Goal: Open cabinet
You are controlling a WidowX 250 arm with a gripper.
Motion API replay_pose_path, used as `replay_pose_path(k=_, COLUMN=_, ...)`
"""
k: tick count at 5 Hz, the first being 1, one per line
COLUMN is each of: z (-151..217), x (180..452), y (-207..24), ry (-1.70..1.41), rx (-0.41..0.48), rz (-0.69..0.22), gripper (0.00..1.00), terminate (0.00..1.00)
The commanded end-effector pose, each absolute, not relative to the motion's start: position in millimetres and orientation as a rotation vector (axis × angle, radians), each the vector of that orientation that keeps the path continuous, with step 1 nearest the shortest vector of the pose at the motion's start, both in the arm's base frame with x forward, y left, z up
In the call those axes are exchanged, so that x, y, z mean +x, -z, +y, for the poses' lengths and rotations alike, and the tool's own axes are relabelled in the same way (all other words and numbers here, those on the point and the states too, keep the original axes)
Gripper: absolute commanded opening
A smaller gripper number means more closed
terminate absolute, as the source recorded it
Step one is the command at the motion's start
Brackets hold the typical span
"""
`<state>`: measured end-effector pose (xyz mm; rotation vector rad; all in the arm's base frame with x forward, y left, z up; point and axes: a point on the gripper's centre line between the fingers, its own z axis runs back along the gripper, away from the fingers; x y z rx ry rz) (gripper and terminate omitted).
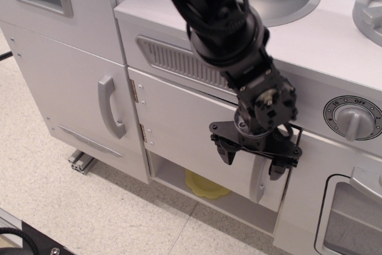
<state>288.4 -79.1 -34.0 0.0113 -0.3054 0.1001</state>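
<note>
Observation.image showed the gripper point(253, 158) spread open, fingers straddling the top of the handle point(258, 180) at the right edge of the cabinet point(185, 126), whose door stood slightly ajar. Reaching looked done; next it needed to clamp the handle and pull outward.

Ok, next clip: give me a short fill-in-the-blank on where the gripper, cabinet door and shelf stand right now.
1. The gripper has its fingers spread on either side of the door's ____.
2. The cabinet door is hinged on its ____ edge.
3. On the shelf under the door lies a ____ object.
4. The knob right of the gripper points to ____.

Missing words: handle; left; yellow; OFF
</note>
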Motion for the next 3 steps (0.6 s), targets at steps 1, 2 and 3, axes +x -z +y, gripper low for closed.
replay_pose_path(k=1, z=-84.7, x=304.3, y=26.1, ry=-0.092, rx=0.011, rz=-0.361, gripper=0.0, terminate=0.0)
replay_pose_path(k=2, z=-85.6, x=301.7, y=26.7, ry=-0.085, rx=0.003, rz=-0.362, gripper=0.0, terminate=0.0)
replay_pose_path(k=3, z=-84.6, x=295.1, y=27.9, ry=-0.074, rx=0.0, rz=-0.358, gripper=0.0, terminate=0.0)
